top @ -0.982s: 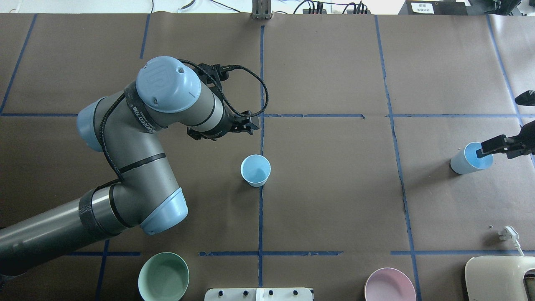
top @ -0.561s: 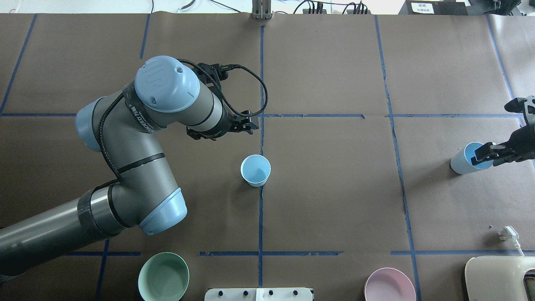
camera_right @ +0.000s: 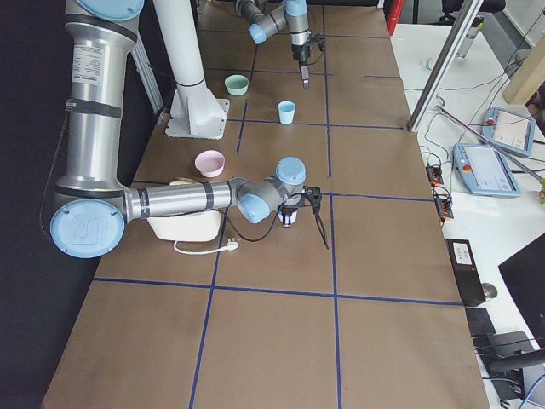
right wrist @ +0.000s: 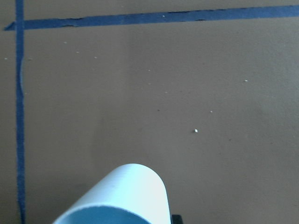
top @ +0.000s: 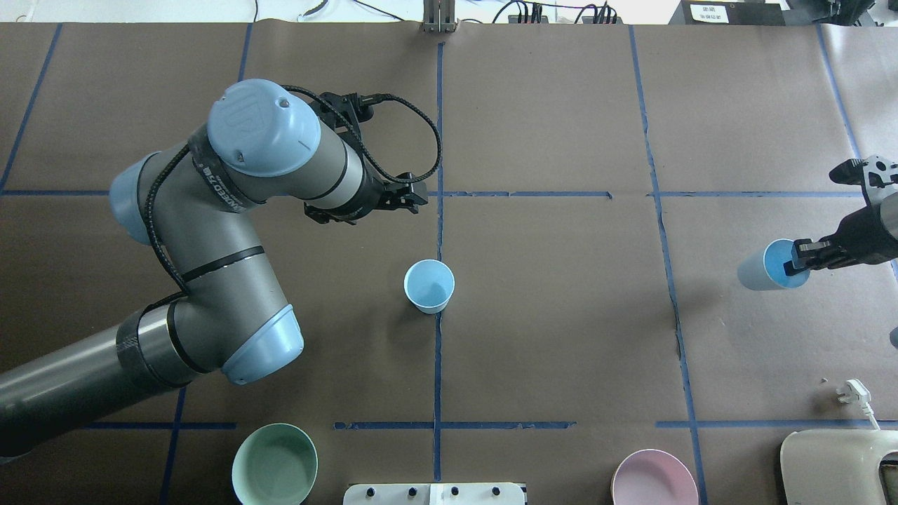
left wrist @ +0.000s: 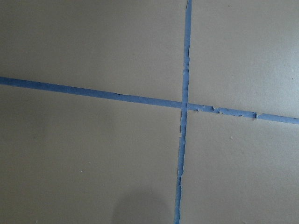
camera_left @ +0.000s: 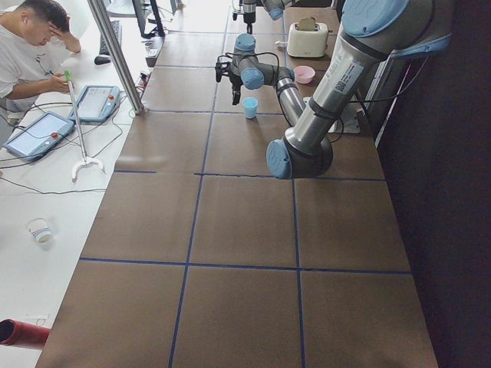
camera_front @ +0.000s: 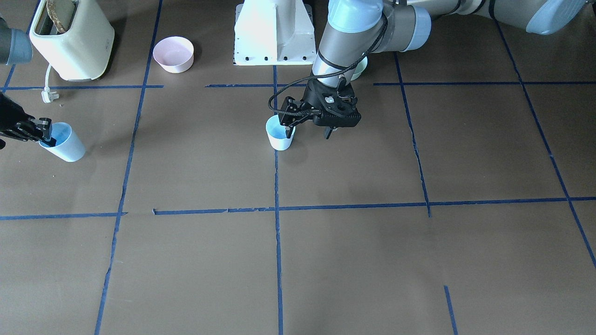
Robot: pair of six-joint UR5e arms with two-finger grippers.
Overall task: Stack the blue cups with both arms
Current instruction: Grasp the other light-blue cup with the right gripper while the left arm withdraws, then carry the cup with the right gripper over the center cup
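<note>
One pale-blue cup (top: 429,285) stands upright at the table's middle on a blue tape line; it also shows in the front view (camera_front: 280,132). My left gripper (camera_front: 329,135) hangs over the table just beyond this cup and apart from it; it is open. My right gripper (top: 798,261) is shut on the rim of the second blue cup (top: 765,266) at the far right, one finger inside. This cup is tilted (camera_front: 64,143), and its wall fills the bottom of the right wrist view (right wrist: 124,196).
A mint-green bowl (top: 274,464) and a pink bowl (top: 654,478) sit at the near edge beside the white pedestal (camera_front: 274,32). A cream toaster (top: 835,466) with a white plug (top: 852,389) is at the near right. Blue tape lines grid the brown table.
My right gripper has moved left with the blue cup, which now tilts more. My left arm has shifted slightly left and away from the middle cup, which has not moved.
</note>
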